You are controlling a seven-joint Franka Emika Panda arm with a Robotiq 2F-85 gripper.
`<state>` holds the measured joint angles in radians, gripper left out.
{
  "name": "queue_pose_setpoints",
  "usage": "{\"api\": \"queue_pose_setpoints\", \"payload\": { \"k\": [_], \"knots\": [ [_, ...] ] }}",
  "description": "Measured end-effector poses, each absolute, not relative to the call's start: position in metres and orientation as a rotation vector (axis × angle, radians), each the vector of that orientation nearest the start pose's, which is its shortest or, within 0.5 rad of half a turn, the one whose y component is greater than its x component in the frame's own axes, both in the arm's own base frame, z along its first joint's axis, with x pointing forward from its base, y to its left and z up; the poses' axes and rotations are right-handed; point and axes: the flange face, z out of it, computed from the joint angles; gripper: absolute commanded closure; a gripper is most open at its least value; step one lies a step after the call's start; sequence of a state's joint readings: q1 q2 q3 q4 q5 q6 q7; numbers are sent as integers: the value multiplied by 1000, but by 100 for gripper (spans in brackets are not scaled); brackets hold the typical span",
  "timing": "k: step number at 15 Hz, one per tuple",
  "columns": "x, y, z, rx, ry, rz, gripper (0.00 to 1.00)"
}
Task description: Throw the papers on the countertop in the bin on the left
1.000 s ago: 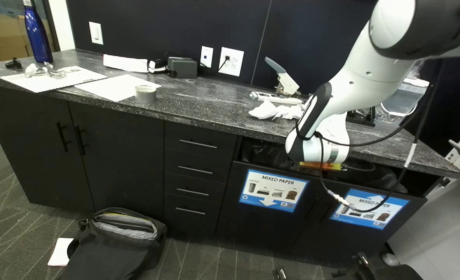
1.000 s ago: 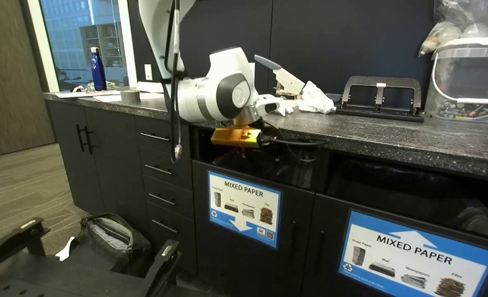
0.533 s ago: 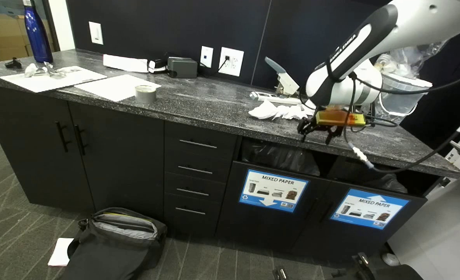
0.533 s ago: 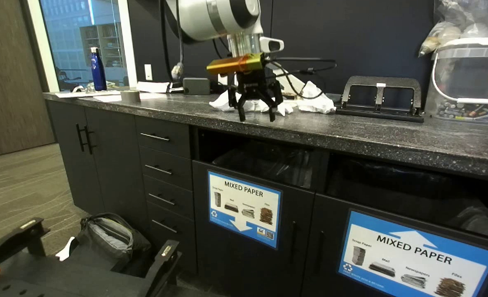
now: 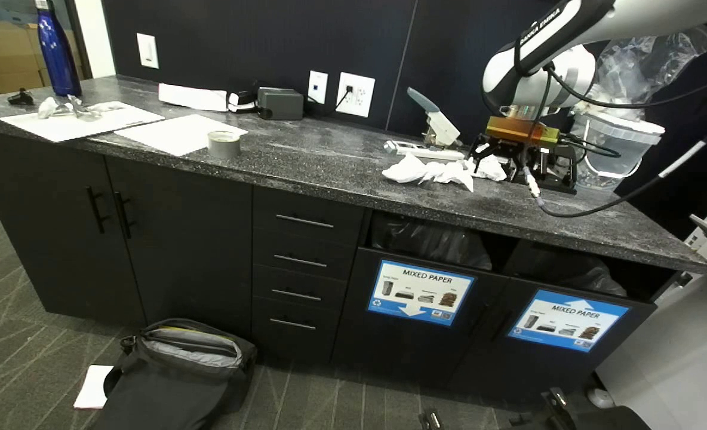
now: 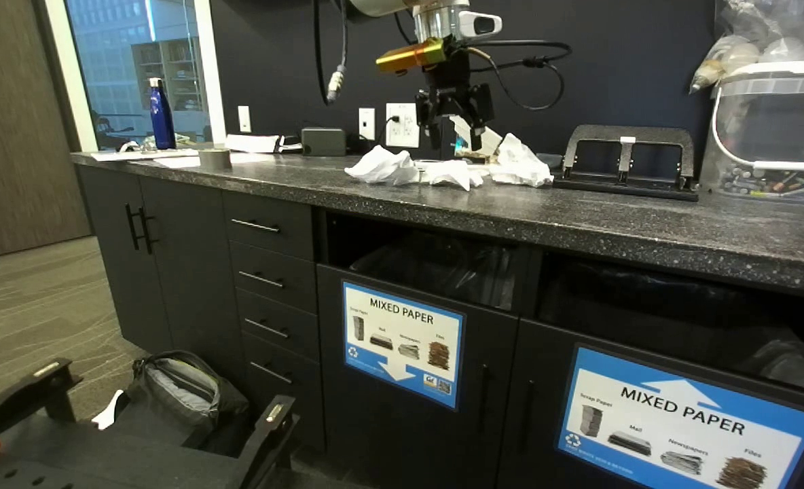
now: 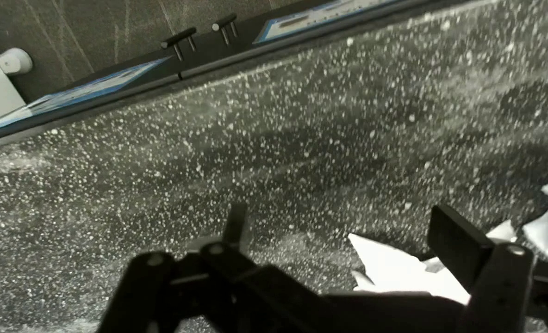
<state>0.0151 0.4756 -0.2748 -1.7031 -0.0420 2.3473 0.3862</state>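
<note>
The countertop (image 5: 329, 161), a long dark grey speckled slab, stretches left to right beneath me. Under its near edge, the left bin (image 6: 405, 291) is a dark recess with a plastic liner (image 6: 473, 268) showing inside and a blue-bordered MIXED PAPER sign (image 6: 402, 343) on its front. Toward the right of the slab stands a clear, white-rimmed plastic bucket (image 6: 769, 129), and just left of it a black three-hole punch (image 6: 626, 136). A heavy-duty stapler (image 5: 443, 128) stands to the left of the punch, its lever up. My gripper (image 6: 455, 140) hangs above the countertop, near the right end of the papers (image 6: 451, 174), which lie as crumpled white wads nearer than the stapler and left of the punch. I have it spread wide and it holds nothing; in an exterior view its fingertips (image 6: 476, 141) stand apart from the papers below. In the wrist view a pointed white scrap (image 7: 394, 268) lies beneath, seen between my two fingers (image 7: 457, 240), closer to one of them, which covers part of the paper; the other finger, blurred, shows against the slab
</note>
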Motion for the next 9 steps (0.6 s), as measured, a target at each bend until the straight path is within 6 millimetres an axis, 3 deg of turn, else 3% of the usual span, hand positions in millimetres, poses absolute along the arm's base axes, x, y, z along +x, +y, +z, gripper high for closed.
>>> {"api": "queue_pose_setpoints", "payload": {
  "k": [4,9],
  "knots": [
    [706,-190,337,-2960,1223,-406,0],
    [744,-220,341,-2709,1470,-504,0]
  ]
}}
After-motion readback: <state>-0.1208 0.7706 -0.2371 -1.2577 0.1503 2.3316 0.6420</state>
